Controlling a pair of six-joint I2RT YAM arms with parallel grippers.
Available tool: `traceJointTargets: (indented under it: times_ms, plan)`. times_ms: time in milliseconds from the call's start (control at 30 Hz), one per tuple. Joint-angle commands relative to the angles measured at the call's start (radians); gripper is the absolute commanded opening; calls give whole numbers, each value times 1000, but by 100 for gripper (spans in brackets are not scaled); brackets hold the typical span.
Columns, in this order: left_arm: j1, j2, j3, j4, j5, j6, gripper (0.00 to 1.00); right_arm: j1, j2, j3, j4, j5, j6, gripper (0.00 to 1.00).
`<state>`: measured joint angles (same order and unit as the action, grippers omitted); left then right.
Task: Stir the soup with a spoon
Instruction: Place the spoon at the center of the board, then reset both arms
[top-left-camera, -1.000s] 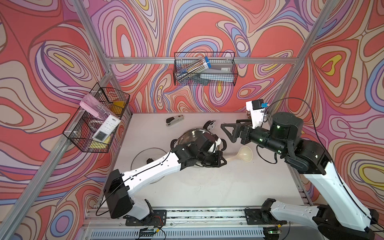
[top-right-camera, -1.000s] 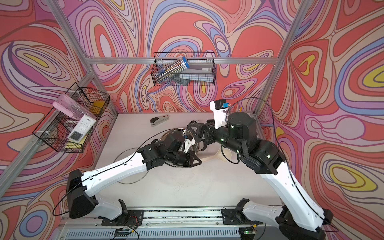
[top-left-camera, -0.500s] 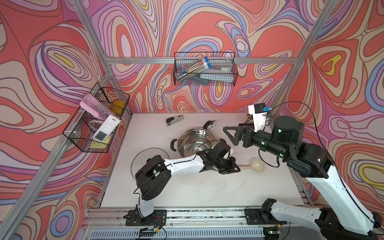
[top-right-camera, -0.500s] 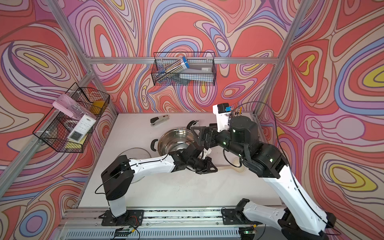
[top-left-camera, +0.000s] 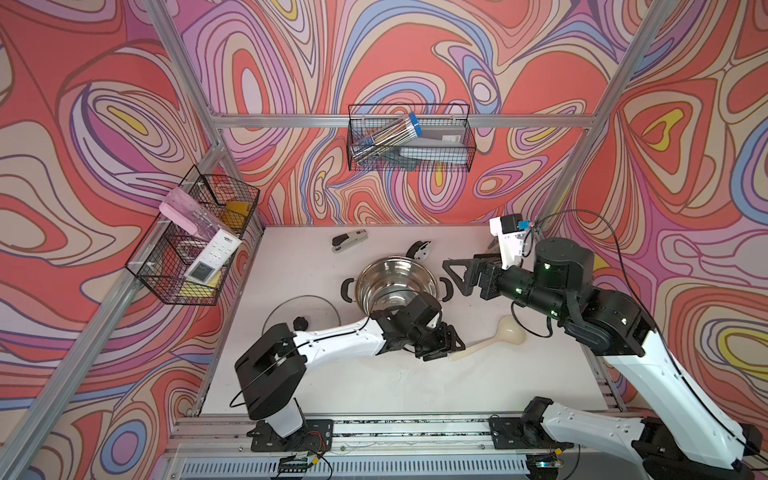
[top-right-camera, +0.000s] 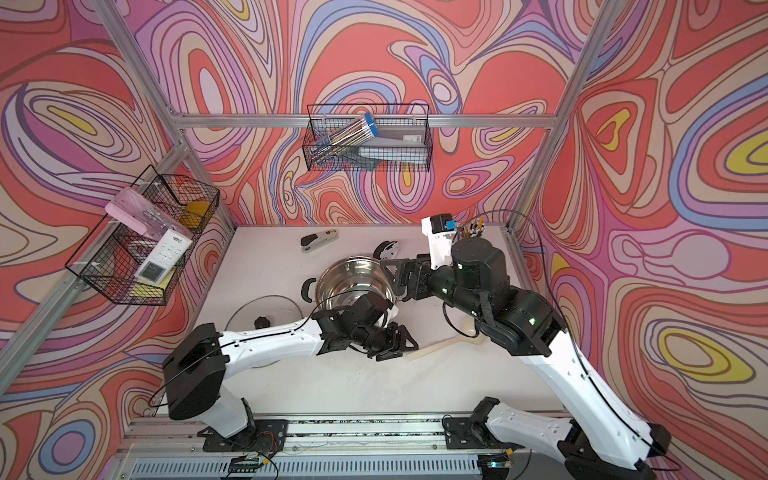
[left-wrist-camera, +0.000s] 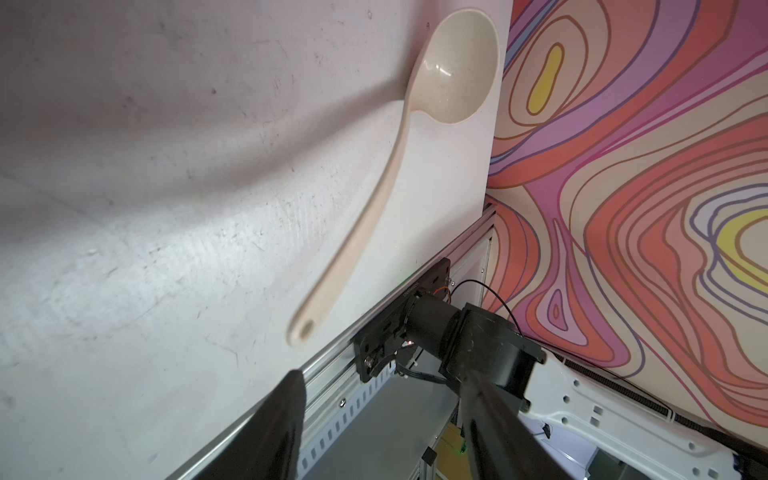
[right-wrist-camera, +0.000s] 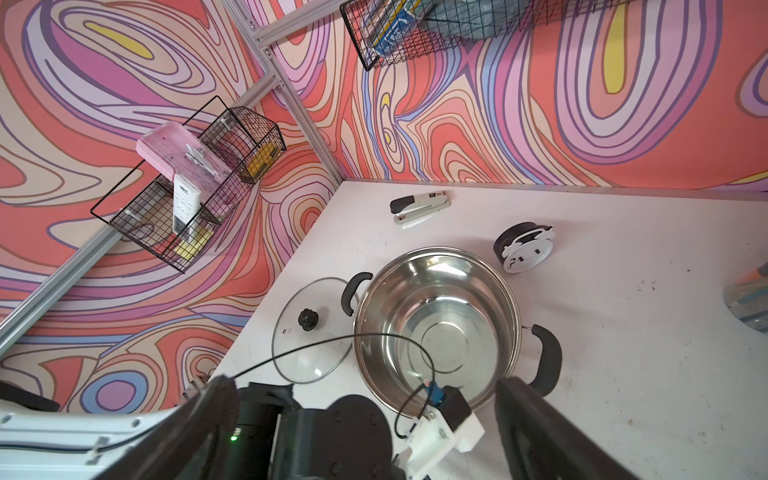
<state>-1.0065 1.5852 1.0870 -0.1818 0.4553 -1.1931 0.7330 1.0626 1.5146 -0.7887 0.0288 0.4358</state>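
Nearest on the table (top-left-camera: 374, 386), the left gripper (top-left-camera: 444, 347) sits low at the handle end of the spoon (top-left-camera: 487, 343). The spoon lies flat, its handle pointing near-left and its bowl far-right, well apart from the pot. In the left wrist view the fingers (left-wrist-camera: 286, 415) stand apart with nothing between them, and the handle tip lies just beyond their ends, so the spoon is not held.

The step in hand looks like the release, with the spoon just put down. The next move calls for drawing the open jaws away from the thin handle, leaving the spoon on the table.

Farther back stands the steel pot (top-left-camera: 384, 286), its glass lid (top-left-camera: 301, 311) flat on the table to its left. The bare steel bottom shows there is no liquid inside. The right gripper (top-left-camera: 457, 276) hovers just right of the pot, jaws spread wide and empty. A stapler (top-left-camera: 349, 242) lies farthest.
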Motion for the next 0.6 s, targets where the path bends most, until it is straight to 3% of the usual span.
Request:
traceJointTargets:
  times_ms: [0, 100, 167, 333, 400, 467, 567]
  plan:
    - [4, -116, -46, -201, -91, 58, 66, 5, 0, -33, 42, -6, 3, 98]
    - [10, -254, -100, -288, -172, 69, 68, 5, 0, -61, 54, 34, -9, 98]
    - [17, -345, -107, -356, -251, 110, 69, 5, 0, -83, 46, 136, -14, 98]
    - [20, -491, 47, -619, -685, 364, 72, 4, 58, -141, 47, 347, -166, 98]
    - [19, -528, 95, -619, -826, 522, 78, 5, 65, -183, 95, 429, -194, 95]
    - [20, -554, 134, -610, -973, 624, 92, 4, 48, -259, 213, 487, -280, 98]
    - [43, -593, 80, -401, -1168, 862, 99, -42, 5, -440, 513, 470, -429, 98]
